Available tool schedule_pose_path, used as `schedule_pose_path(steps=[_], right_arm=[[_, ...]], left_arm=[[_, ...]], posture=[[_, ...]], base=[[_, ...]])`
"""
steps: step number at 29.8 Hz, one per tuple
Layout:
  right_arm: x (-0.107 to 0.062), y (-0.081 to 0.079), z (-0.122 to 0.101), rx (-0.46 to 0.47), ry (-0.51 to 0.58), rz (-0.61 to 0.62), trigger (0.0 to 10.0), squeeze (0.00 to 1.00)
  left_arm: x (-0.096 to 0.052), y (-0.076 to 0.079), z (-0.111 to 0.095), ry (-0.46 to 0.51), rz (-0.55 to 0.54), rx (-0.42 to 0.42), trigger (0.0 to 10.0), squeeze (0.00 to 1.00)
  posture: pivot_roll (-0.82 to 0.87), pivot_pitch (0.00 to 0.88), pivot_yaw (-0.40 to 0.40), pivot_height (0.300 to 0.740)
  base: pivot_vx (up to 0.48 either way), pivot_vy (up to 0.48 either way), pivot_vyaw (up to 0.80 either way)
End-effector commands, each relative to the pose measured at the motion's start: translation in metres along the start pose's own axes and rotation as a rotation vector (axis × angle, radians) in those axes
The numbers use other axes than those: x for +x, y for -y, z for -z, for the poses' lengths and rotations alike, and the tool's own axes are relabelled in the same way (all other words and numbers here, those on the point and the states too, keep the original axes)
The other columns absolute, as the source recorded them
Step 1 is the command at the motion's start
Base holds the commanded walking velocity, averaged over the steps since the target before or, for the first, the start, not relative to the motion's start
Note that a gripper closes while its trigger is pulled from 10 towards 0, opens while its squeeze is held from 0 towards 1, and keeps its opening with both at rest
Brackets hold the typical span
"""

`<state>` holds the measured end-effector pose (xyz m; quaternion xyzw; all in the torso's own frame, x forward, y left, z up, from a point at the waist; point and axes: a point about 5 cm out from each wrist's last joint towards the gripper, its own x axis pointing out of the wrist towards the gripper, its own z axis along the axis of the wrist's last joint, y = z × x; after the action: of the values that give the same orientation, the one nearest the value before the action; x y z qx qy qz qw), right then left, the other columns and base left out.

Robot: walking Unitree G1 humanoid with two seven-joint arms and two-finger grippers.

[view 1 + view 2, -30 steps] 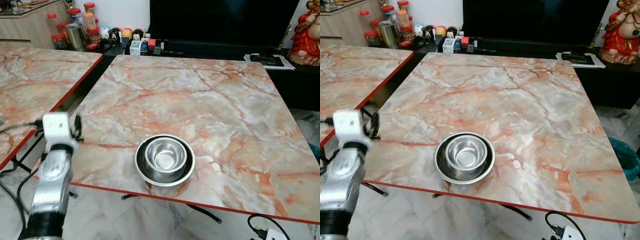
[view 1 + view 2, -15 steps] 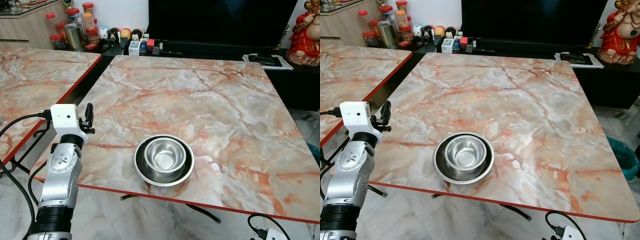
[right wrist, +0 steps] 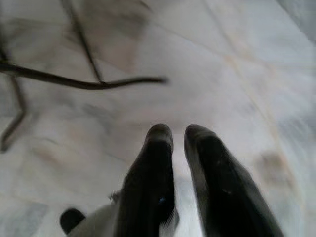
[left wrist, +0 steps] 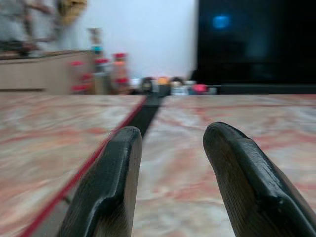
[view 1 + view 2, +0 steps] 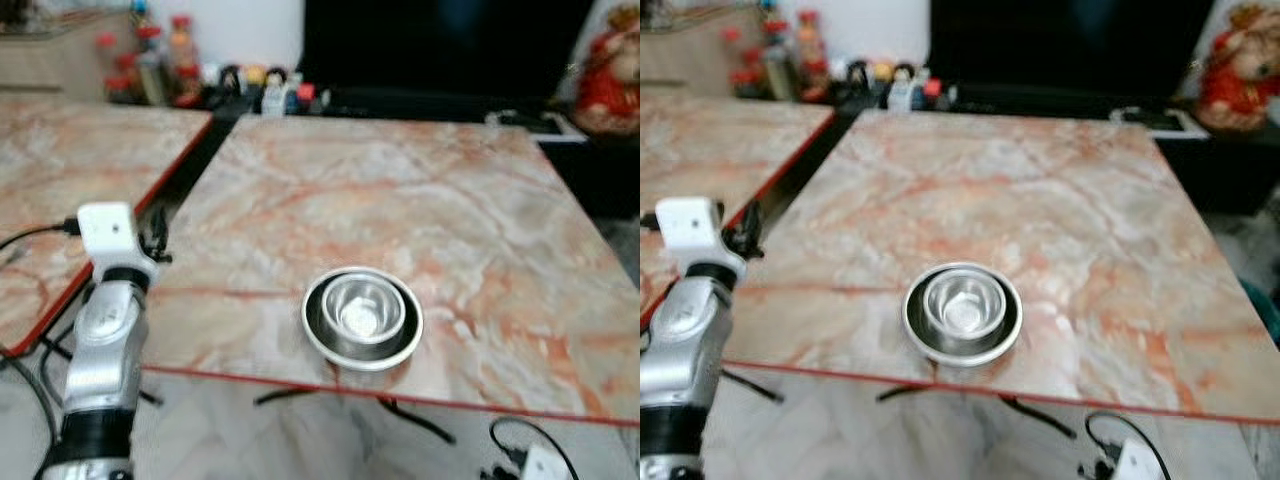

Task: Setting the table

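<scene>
Two round stainless-steel bowls, small bowl [image 5: 361,307] nested inside the wide shallow bowl [image 5: 318,330], sit on the pink-orange marble-pattern table with red edge trim [image 5: 420,190], close to its near edge and roughly centred across its width. Round stack, so no long axis to line up with; any approach angle to the rim should work.

Key relation: the stack lies to the right of the left gripper [image 5: 157,240] and a bit nearer the robot. The left arm is raised at the table's left near corner, well apart from the bowls, with bare tabletop between. It looks about as near to the bowls as the right arm.

Left gripper: fingers [image 4: 111,182] spread with a clear gap, nothing between them, touching nothing, aimed level across the tabletop toward the dark TV unit rather than at the bowls. Judgement: it needs to swing right and tip down to reach the rim.

Right gripper [image 3: 177,136]: hangs idle pointing at the pale marble floor, fingers nearly together with just a slit, holding nothing.

Head views are blurred, so rim detail isn't reliable.
</scene>
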<state>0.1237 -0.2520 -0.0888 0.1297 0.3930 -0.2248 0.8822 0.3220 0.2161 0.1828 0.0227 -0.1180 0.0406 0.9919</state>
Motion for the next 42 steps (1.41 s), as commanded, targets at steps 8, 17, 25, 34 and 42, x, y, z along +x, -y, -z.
schedule_pose_path(steps=[8, 17, 25, 34, 42], right_arm=[[0.003, -0.004, -0.007, 0.005, 0.018, -0.002, 10.0, 0.0], [0.002, -0.003, -0.006, 0.0, 0.016, -0.004, 10.0, 0.0], [0.003, -0.003, -0.007, 0.002, 0.017, -0.007, 10.0, 0.0], [0.003, -0.004, -0.006, 0.004, 0.015, -0.005, 10.0, 0.0], [0.003, -0.004, -0.006, 0.005, 0.016, -0.006, 10.0, 0.0]], left_arm=[[0.002, -0.001, -0.003, -0.003, 0.007, 0.007, 10.0, 0.0], [0.003, 0.002, -0.006, 0.005, 0.022, 0.009, 10.0, 0.0], [0.002, 0.006, -0.005, -0.012, 0.055, 0.029, 10.0, 0.0], [-0.001, 0.006, 0.006, -0.091, 0.102, 0.017, 10.0, 0.0], [0.001, 0.01, 0.003, -0.099, 0.149, -0.01, 10.0, 0.0]], posture=[[0.05, 0.0, -0.009, 0.74], [0.06, 0.0, -0.011, 0.74], [0.06, 0.0, -0.011, 0.74], [0.06, 0.002, -0.009, 0.74], [0.07, 0.001, -0.01, 0.74]], base=[[0.0, 0.439, 0.0], [0.0, 0.44, 0.0], [0.0, 0.164, 0.0], [0.0, 0.0, 0.0], [0.0, 0.0, 0.0]])
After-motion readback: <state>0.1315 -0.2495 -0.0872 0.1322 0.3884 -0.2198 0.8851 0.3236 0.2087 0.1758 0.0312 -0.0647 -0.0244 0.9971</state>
